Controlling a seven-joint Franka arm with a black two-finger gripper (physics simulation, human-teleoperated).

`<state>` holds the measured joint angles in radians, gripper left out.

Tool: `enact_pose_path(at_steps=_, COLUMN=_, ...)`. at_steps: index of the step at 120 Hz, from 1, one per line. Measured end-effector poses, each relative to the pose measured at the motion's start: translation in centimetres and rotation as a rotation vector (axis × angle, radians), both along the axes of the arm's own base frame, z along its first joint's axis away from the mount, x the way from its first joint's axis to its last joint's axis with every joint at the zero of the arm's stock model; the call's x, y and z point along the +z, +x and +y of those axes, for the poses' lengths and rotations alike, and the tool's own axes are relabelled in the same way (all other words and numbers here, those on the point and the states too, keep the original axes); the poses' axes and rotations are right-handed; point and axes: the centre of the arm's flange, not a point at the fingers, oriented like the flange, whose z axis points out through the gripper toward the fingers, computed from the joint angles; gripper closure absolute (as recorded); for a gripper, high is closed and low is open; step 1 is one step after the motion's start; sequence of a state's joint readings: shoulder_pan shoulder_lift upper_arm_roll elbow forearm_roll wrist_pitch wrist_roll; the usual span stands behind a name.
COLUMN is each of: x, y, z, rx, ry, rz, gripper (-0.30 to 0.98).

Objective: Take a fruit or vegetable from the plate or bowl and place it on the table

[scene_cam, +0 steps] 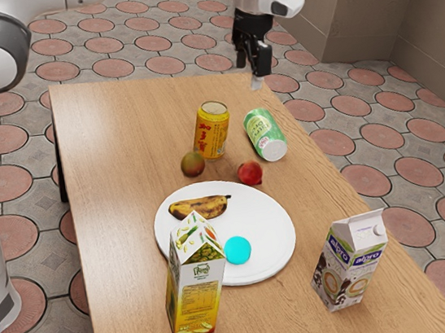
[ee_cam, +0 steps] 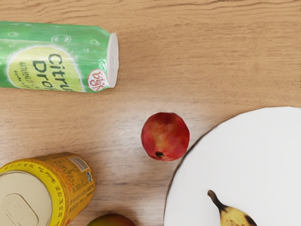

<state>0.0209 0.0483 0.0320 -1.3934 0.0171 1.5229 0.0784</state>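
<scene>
Exterior view: observe the gripper (scene_cam: pixel 254 68) raised above the table (scene_cam: pixel 111 189); you cannot determine whether it is apart or together. Locate the banana (scene_cam: pixel 199 209), the task item, on the white plate (scene_cam: pixel 274 238), near a cyan round object (scene_cam: pixel 238 250). Note the red fruit (scene_cam: pixel 250 173) on the table, at the plate's rim; contact with the rim cannot be confirmed. A green-and-brown fruit (scene_cam: pixel 193 165) rests near the upright yellow can (scene_cam: pixel 213 131). Refer to the wrist view for the green can (ee_cam: pixel 59 56), lying on its side. In the exterior view, you find a yellow-and-green carton (scene_cam: pixel 198 293) and a white carton (scene_cam: pixel 346 261), both upright.
</scene>
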Motion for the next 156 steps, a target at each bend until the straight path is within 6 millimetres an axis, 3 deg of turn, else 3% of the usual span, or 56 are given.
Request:
enact_pose_path(at_steps=41, x=0.4, y=-0.3, z=1.4, rx=0.019, ry=-0.006, rz=0.003, gripper=0.0)
enact_pose_path(at_steps=63, x=-0.8, y=-0.9, z=1.7, rx=0.058, ry=-0.024, rz=0.072, gripper=0.0)
enact_pose_path(at_steps=72, x=-2.9, y=-2.7, z=1.5, rx=0.079, ry=-0.051, rz=0.154, gripper=0.0)
enact_pose_path(at_steps=82, x=-3.9, y=-6.0, z=1.0, rx=0.097, ry=-0.067, rz=0.196, gripper=0.0)
enact_pose_path(at_steps=94, x=-5.4, y=-9.7, z=-2.0, rx=0.069, ry=-0.066, rz=0.224, gripper=0.0)
enact_pose_path(at_steps=110, x=-7.6, y=-13.6, z=-3.1, rx=0.082, ry=-0.086, rz=0.242, gripper=0.0)
enact_pose_path(at_steps=123, x=-9.8, y=-15.2, z=-3.3, rx=0.103, ry=-0.1, rz=0.262, gripper=0.0)
enact_pose_path(at_steps=139, x=-12.5, y=-15.7, z=-3.3, rx=0.127, ry=-0.107, rz=0.283, gripper=0.0)
enact_pose_path(at_steps=147, x=-13.0, y=-15.6, z=-3.7, rx=0.128, ry=-0.103, rz=0.272, gripper=0.0)
enact_pose_path(at_steps=156, x=-13.1, y=-15.5, z=-5.4, rx=0.107, ry=-0.087, rz=0.253, gripper=0.0)
